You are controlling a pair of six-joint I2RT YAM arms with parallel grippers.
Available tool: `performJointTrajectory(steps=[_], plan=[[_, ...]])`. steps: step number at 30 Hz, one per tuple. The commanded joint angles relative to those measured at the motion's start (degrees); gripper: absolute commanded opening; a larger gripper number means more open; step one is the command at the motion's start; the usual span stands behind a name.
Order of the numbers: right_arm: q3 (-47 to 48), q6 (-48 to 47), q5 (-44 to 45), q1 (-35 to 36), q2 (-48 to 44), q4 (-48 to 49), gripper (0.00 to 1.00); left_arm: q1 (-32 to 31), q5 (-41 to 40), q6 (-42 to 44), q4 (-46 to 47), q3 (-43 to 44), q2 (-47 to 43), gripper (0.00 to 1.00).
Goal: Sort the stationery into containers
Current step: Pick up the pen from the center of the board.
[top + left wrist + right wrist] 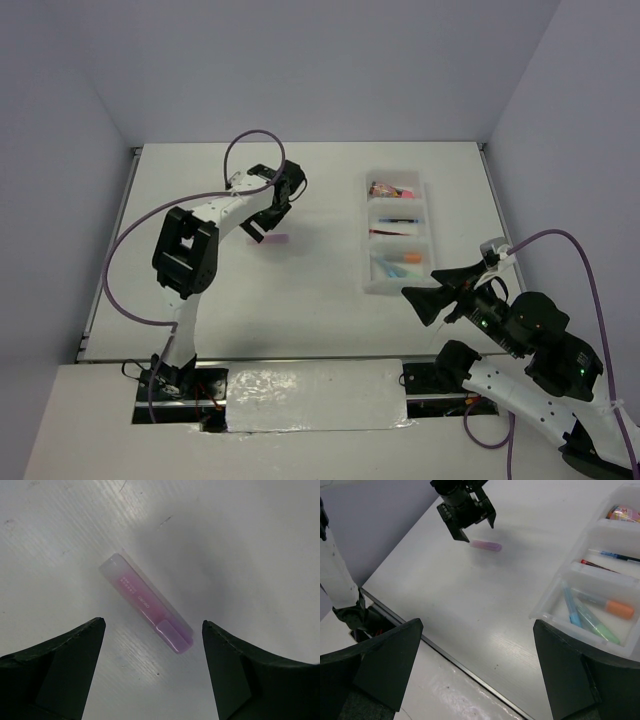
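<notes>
Well left of the tray (367, 255), whose compartments hold the other pens (594, 621), we see one pink highlighter (145, 601) lying unsorted on the table (300, 310) beneath our wide-open, empty left gripper (152, 622); our right gripper (477, 624) gapes empty too.

- Pink highlighter (146, 602) is showing as translucent, glossy plastic.
- Tray (598, 575) is looking like smooth, translucent white plastic.
- Table (250, 540) is appearing matt white, finely grained.

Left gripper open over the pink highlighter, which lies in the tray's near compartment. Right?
No. The pink highlighter lies on the bare table, well left of the tray, not in any compartment; the top view shows it. The left gripper is open over it, as stated.
</notes>
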Motion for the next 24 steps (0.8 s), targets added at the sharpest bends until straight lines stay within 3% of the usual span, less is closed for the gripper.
performJointTrajectory(steps=[1, 6, 9, 12, 16, 18, 19, 24], plan=[[0.4, -0.1, 0.4, 0.3, 1.3, 0.3, 1.0, 1.1, 3.4, -3.5, -0.4, -1.9, 1.7, 0.91], [0.0, -0.3, 0.7, 0.4, 1.1, 0.5, 1.0, 1.3, 6.1, -2.8, 3.1, -6.4, 2.7, 0.85], [-0.3, -0.2, 0.2, 0.3, 1.4, 1.0, 1.0, 1.3, 7.5, -1.8, 6.6, -9.2, 3.6, 0.74], [0.0, 0.0, -0.2, 0.3, 1.8, 0.6, 1.0, 1.3, 8.8, -1.0, 9.0, -11.1, 4.5, 0.55], [0.9, -0.1, 0.5, 0.3, 1.2, 0.0, 1.0, 1.1, 10.0, 0.7, 11.8, -13.8, 3.1, 0.22], [1.2, -0.2, 1.0, 0.3, 0.9, -0.3, 1.0, 0.2, 10.1, 1.3, 13.8, -15.9, 0.0, 0.14], [1.3, -0.2, 1.2, 0.3, 0.9, -0.4, 1.0, -0.4, 10.1, 1.5, 14.9, -16.9, -1.4, 0.06], [1.5, -0.5, 2.2, 0.3, 1.4, -0.7, 1.0, -9.7, 5.9, 4.7, 21.9, -17.6, -10.7, 0.0]])
